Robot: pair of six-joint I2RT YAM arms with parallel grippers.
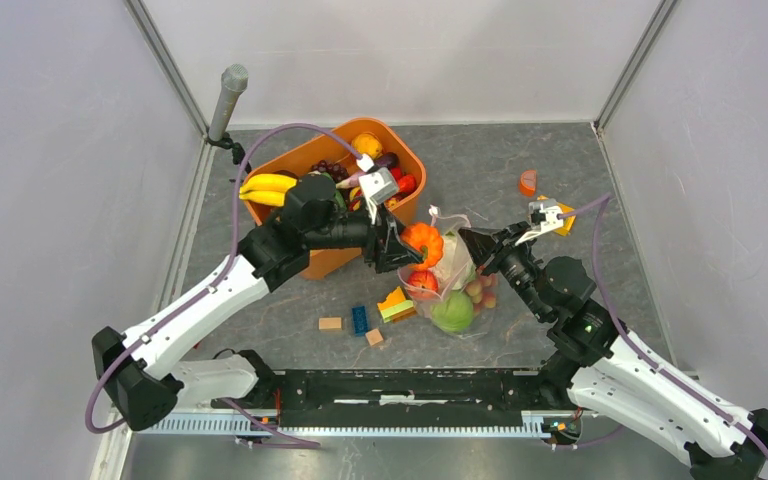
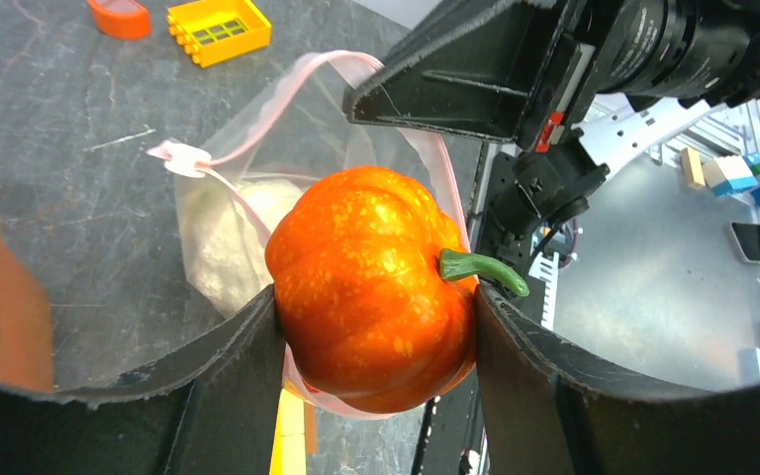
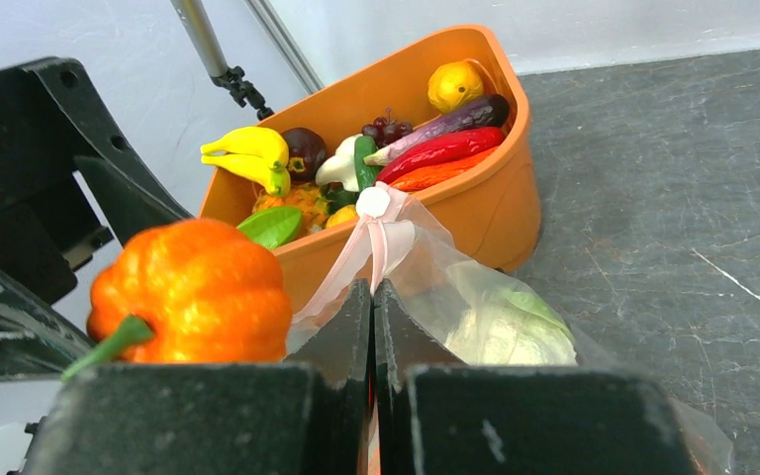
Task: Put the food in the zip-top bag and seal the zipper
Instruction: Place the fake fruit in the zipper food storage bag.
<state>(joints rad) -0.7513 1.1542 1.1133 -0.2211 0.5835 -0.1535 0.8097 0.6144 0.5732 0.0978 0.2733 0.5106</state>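
The left arm covers the near side of the tub (image 1: 412,190) in the top view. The tub sits behind the left end effector (image 2: 376,332) on the tabletop (image 1: 560,170), heaped with bananas (image 1: 268,187), peppers (image 3: 440,150) and other food. The bag (image 1: 457,262) hangs under the right end effector (image 3: 373,302), whose fingers are pressed together on the pink zipper (image 3: 380,245) just below its white tab (image 3: 373,203). Crinkled plastic blurs the contents: a cabbage (image 1: 452,312), a tomato (image 1: 423,281), grapes (image 1: 480,292) and a pale lump (image 2: 223,237) that is hard to make out. The left end effector clamps a pumpkin (image 2: 371,287) between its spread fingers, at the bag's mouth, hiding the bag's lower part from its own camera. Blocks (image 1: 360,320) lie near the bag; a half-disc (image 1: 528,182) lies beyond the right end effector.
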